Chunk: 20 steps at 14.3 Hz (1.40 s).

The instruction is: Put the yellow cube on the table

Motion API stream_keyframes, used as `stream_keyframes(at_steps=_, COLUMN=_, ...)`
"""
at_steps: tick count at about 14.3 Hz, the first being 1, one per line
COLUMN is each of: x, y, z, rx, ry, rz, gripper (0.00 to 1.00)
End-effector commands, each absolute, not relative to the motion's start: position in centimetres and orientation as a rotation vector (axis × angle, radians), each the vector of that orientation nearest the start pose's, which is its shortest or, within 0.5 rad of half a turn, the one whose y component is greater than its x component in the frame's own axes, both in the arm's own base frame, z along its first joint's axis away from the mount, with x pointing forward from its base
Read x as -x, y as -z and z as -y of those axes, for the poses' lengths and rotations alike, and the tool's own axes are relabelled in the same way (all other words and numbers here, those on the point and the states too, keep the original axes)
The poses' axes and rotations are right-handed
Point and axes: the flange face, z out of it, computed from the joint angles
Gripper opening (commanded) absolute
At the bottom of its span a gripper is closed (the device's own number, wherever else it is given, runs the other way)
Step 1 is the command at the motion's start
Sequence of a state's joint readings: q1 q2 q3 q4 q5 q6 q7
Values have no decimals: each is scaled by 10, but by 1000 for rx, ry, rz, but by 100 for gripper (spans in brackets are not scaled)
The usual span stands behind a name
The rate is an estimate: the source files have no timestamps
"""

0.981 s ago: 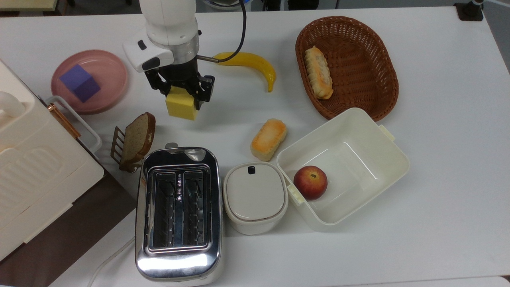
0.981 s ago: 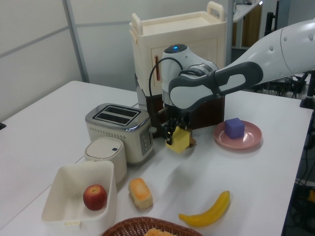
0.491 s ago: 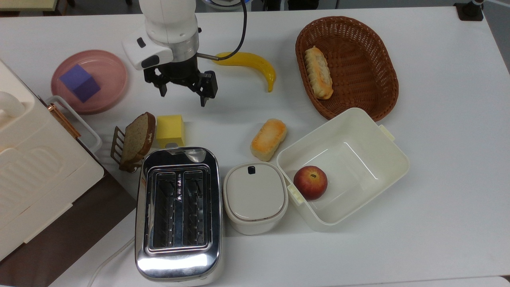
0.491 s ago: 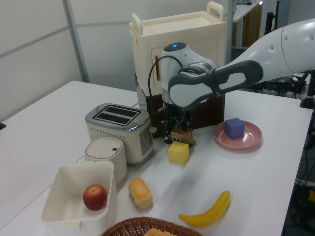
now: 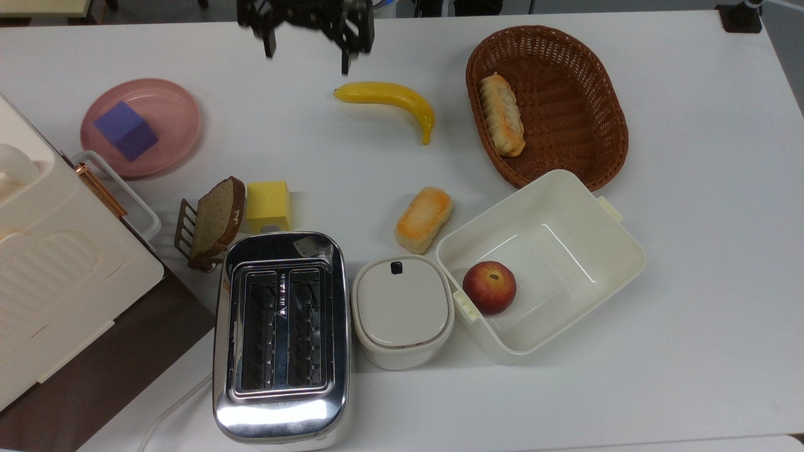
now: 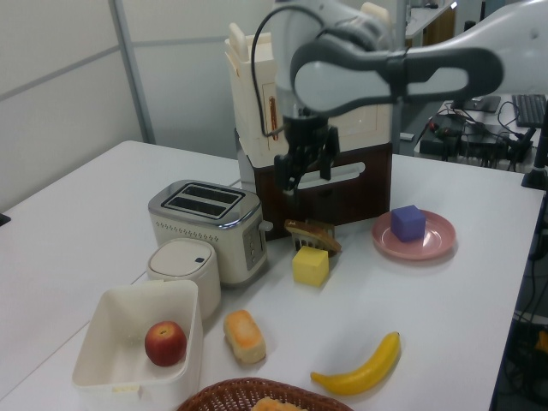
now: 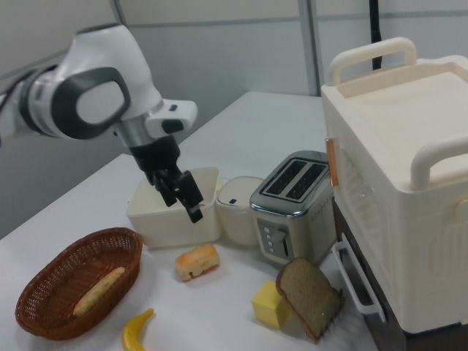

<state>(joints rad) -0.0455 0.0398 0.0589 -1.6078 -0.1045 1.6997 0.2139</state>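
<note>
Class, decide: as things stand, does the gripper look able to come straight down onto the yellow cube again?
Probably yes. The gripper hangs open above the table, and the yellow cube has nothing over it, though the bread slice and toaster crowd two sides.

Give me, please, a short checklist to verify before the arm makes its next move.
1. Yellow cube rests on the table: ok.
2. Tool open and holding nothing: ok.
3. Tool raised well above the cube: ok.
4. Cube flat, not tilted: ok.
5. Cube apart from the bread slice: cannot tell; they sit very close.
6. Purple cube on the pink plate: ok.
</note>
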Motion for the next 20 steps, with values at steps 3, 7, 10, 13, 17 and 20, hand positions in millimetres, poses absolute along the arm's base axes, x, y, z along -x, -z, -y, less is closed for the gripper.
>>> stream_keyframes(at_steps=3, x=-558, y=-613, z=10, rx=3221, ry=82, rz=-334, gripper=100)
stream_keyframes(at_steps=7, x=-558, y=-616, z=22, rx=3174, ry=81, rz=-308, gripper=100)
stream_keyframes(at_steps=10, x=-556, y=-615, z=23, rx=3175, ry=69, rz=-305, gripper=100)
stream_keyframes(at_steps=13, x=-557, y=-614, z=20, rx=3178, ry=66, rz=-279, gripper=100)
stream_keyframes(at_steps=17, x=-558, y=-613, z=15, rx=3181, ry=61, rz=-244, gripper=100)
stream_keyframes(at_steps=20, x=-558, y=-613, z=19, rx=3179, ry=61, rz=-254, gripper=100)
